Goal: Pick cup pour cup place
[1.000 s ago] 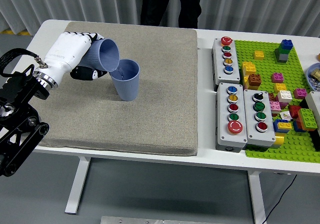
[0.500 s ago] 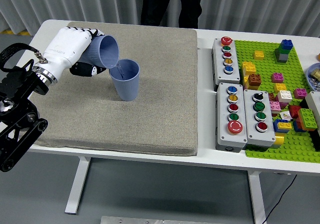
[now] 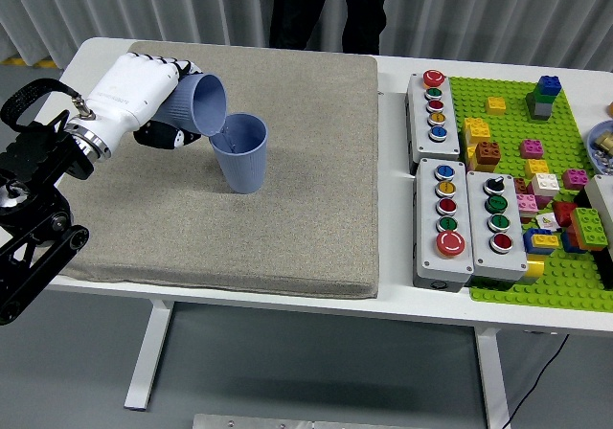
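Tilted blue cup (image 3: pixel 199 101), mouth lowered to the rim of the upright blue cup (image 3: pixel 240 151) on the grey fabric mat (image 3: pixel 297 199); clamped in the left hand (image 3: pixel 144 99), fingers wrapped round its wall. Pouring step judged in hand. Next: righting the held cup, then setting it down on the mat, clear of the receiver. Both cups tapered, matt, faintly ribbed; mat coarse-woven, square-edged, on the white table (image 3: pixel 402 300).

White table (image 3: pixel 287 304) on white legs (image 3: pixel 148 352) | grey floor (image 3: pixel 316 372) beneath | pale corrugated wall panels (image 3: pixel 498 12) behind | yellow-and-black floor marking (image 3: pixel 19 61) at far left | person in dark clothing (image 3: pixel 330 8) standing at far side | even indoor light
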Controlling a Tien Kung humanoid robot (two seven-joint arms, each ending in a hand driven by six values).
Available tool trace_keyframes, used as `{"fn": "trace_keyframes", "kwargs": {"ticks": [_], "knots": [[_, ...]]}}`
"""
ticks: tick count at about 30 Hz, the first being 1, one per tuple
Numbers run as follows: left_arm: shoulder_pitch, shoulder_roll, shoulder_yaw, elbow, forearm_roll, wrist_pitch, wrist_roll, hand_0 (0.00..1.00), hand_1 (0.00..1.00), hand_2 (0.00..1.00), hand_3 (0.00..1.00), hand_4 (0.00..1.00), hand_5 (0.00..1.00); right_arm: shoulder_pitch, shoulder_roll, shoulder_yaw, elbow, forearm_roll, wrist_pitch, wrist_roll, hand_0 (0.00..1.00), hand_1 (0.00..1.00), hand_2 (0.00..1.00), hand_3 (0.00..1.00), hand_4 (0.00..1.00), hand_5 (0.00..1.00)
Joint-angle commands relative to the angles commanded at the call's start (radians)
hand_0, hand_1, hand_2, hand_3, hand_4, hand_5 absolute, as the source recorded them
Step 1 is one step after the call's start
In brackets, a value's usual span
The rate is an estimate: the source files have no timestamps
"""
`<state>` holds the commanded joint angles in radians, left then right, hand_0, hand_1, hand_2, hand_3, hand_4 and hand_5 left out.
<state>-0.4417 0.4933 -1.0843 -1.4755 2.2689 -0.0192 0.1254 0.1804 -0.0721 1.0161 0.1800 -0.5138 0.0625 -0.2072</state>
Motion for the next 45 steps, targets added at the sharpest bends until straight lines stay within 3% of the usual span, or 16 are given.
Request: {"fn": "trace_keyframes", "kwargs": {"ticks": [6, 22, 35, 45], "knots": [[-0.002, 0.001, 0.004, 0.000, 0.000, 0.004, 0.001, 0.558, 0.526, 0.580, 0.570, 0.602, 0.002, 0.002, 0.001, 0.002, 0.000, 0.004, -0.002, 0.000, 0.679, 0.681, 0.695, 0.644, 0.435, 0.174], [-0.037, 0.041, 0.056, -0.014, 0.000, -0.006, 0.019, 0.559, 0.528, 0.578, 0.571, 0.601, 0.002, 0.002, 0.000, 0.000, 0.000, 0.003, -0.001, -0.001, 0.678, 0.681, 0.696, 0.644, 0.431, 0.170], [-0.046, 0.054, 0.063, -0.029, 0.000, -0.008, 0.022, 0.564, 0.527, 0.577, 0.570, 0.602, 0.002, -0.007, 0.001, 0.000, 0.000, -0.003, -0.001, -0.003, 0.676, 0.681, 0.697, 0.645, 0.426, 0.166], [-0.074, 0.069, 0.113, -0.041, 0.000, -0.010, 0.036, 0.565, 0.527, 0.576, 0.571, 0.599, 0.002, -0.005, 0.000, -0.004, 0.000, 0.000, -0.001, -0.002, 0.676, 0.681, 0.697, 0.645, 0.425, 0.165]]}}
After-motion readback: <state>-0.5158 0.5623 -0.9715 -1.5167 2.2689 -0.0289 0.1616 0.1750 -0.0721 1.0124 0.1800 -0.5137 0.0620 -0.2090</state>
